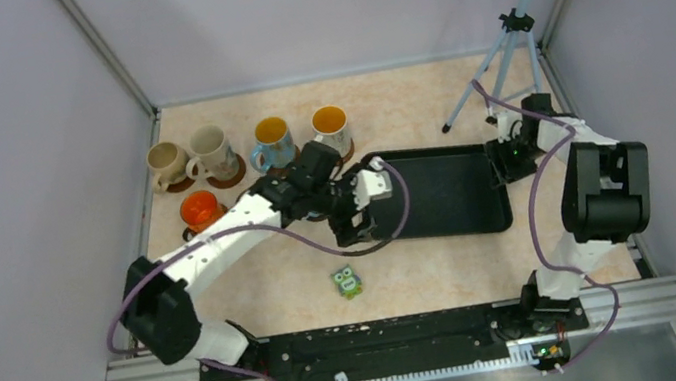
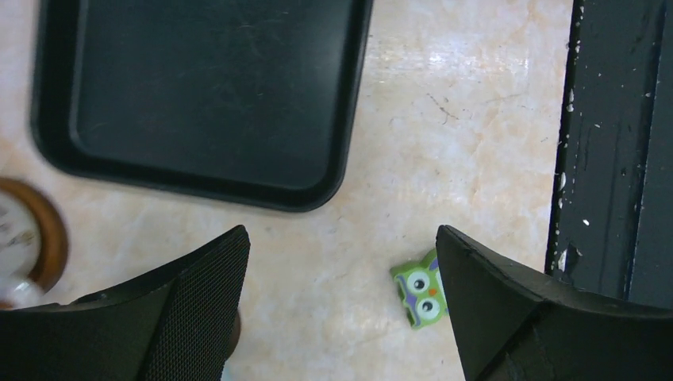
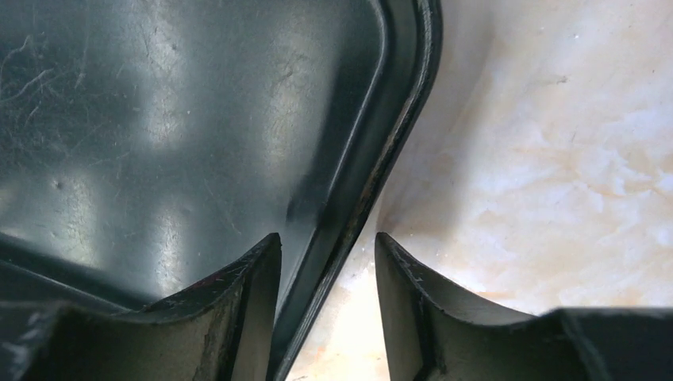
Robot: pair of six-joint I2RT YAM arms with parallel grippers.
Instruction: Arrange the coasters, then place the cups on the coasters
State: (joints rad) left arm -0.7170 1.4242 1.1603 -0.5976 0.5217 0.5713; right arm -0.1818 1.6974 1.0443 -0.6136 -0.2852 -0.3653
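Note:
Several cups stand at the back left on brown coasters [image 1: 233, 177]: a beige cup [image 1: 166, 163], a cream cup [image 1: 211, 151], a blue-handled cup [image 1: 272, 143] and a white cup [image 1: 330, 125] with an orange inside. A small orange-red cup [image 1: 200, 209] sits nearer. My left gripper [image 1: 354, 220] hovers open by the black tray's left end, nothing between its fingers [image 2: 198, 294]. A ringed coaster [image 2: 54, 238] shows at the left wrist view's left edge. My right gripper [image 3: 327, 238] straddles the tray's right rim [image 3: 397, 135], with the outer finger [image 3: 413, 302] still apart from it.
The black tray [image 1: 450, 224] lies in the middle right of the table. A small green owl figure [image 1: 347, 281] [image 2: 421, 291] lies near the front, close to my left gripper's right finger. A tripod [image 1: 506, 54] stands at the back right. Walls enclose the table.

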